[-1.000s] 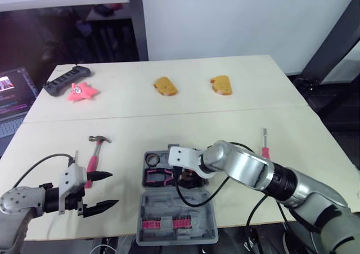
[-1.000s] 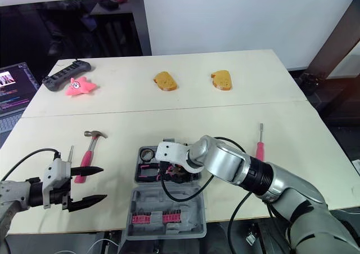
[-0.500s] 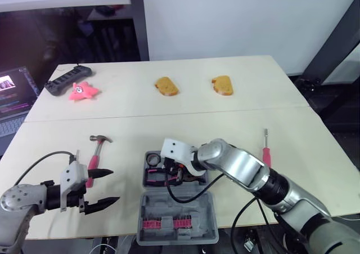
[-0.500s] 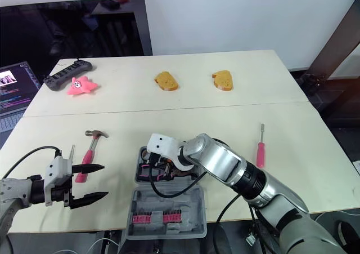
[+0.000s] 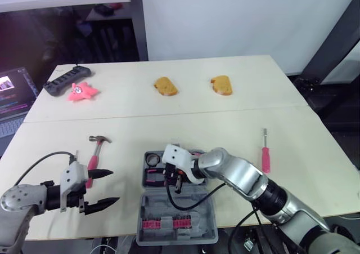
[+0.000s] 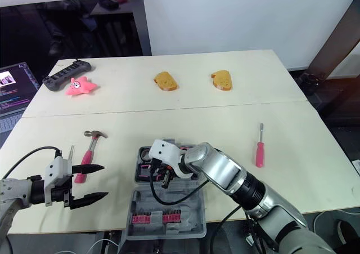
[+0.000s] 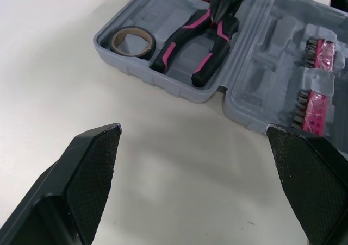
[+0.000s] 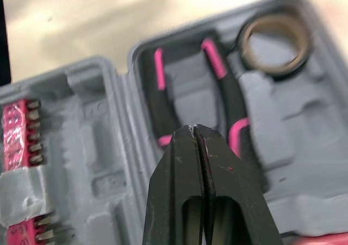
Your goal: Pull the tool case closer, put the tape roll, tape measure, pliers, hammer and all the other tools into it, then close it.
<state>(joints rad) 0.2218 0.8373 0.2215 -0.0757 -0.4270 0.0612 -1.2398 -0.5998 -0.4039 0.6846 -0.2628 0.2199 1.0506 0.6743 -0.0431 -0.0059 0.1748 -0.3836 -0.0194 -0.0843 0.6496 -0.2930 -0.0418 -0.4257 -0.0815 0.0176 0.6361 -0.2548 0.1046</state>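
Two recesses of the open tool case (image 5: pixel 188 206), at the table's (image 5: pixel 225 124) front edge, hold tape roll (image 7: pixel 132 41) and pliers (image 7: pixel 213 52). The right tool (image 8: pixel 194 132), pressed together, hangs over the pliers; the left tool (image 5: pixel 113 186), spread wide, hovers beside the hammer (image 5: pixel 94 155).

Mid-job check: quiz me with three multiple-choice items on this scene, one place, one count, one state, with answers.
1. Where is the hammer? A) on the table, robot's left of the tool case B) inside it C) on the floor
2. How many bread slices lie at the far side? A) one B) two C) three
3. The left end effector is: A) shut on the hammer B) shut, empty C) open
Answers: A, it lies on bare table beside the case; B, two are there; C, its fingers stand apart.
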